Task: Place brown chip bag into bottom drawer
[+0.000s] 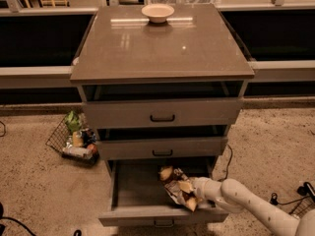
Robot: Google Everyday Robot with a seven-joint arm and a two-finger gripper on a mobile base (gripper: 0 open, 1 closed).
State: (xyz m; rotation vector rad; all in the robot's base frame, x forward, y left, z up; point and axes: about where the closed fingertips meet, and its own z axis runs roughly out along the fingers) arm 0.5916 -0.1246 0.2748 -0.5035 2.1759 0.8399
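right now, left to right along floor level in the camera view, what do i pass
wire basket → brown chip bag over the open bottom drawer → gripper at the bag's right side → black cables on the floor
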